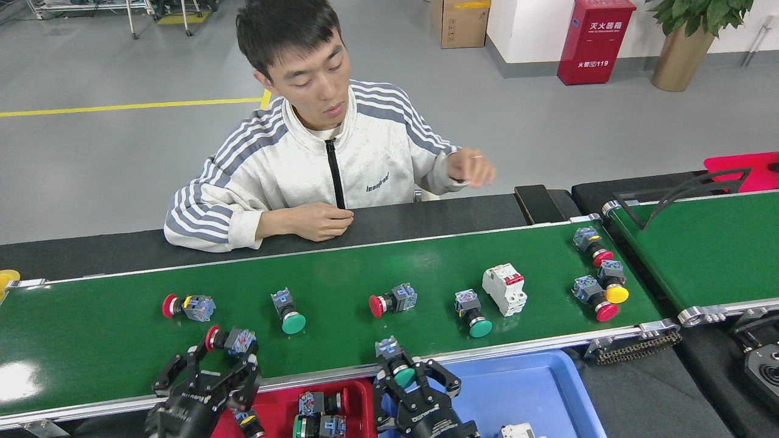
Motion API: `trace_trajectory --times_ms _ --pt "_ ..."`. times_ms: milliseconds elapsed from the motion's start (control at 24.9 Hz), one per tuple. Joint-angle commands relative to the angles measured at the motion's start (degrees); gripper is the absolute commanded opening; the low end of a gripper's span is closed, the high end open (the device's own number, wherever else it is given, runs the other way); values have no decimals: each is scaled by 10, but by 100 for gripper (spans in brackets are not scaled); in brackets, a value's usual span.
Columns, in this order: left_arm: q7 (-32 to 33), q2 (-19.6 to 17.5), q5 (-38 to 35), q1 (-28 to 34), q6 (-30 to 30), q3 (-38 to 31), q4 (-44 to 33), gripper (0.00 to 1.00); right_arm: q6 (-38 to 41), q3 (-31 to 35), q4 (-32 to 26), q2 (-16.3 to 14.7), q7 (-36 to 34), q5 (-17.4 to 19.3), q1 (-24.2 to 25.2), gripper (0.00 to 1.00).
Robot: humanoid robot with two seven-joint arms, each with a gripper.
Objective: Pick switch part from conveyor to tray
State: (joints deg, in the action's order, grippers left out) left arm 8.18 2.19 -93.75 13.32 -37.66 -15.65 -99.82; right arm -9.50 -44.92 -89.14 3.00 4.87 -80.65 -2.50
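Green-capped and held at the near rail, a push-button switch (396, 364) sits between the jaws of my right gripper (406, 378); the fingers close around its cap and its blue-grey contact block points up and away from me. It is still at the conveyor's near edge by my reading, roughly in line with the seam between the red tray (359, 398) and the blue tray (535, 389). Red already holds a few switches; blue shows one white part at its near edge. Which tray this one belongs in I cannot tell from the sorting so far, though a green cap shows in the red one, so a short swing to my left looks likeliest.

On the other side, my left gripper (210, 370) is closing its jaws. A red-capped switch (230, 341) lies between its fingertips, near the belt's front edge, long axis running left to right with the cap toward my left. That is the left arm's piece: it is far nearer than anything else, and the jaws are closing around it.

Farther out lie another red-capped switch (181, 306), a green one (287, 311), a red one (392, 300), a green one (473, 312) and a white circuit breaker (504, 289), all well apart from my jaws. A person (316, 164) sits across the belt with one hand (473, 168) raised.
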Motion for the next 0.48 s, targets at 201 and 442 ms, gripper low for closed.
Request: trace_trajectory --times_ms 201,442 --pt "-5 19 23 25 -73 -26 -22 100 0 -57 -9 8 -15 -4 -4 100" --pt "-6 34 58 23 -49 -138 -22 100 -47 24 -75 -3 -17 0 16 100"
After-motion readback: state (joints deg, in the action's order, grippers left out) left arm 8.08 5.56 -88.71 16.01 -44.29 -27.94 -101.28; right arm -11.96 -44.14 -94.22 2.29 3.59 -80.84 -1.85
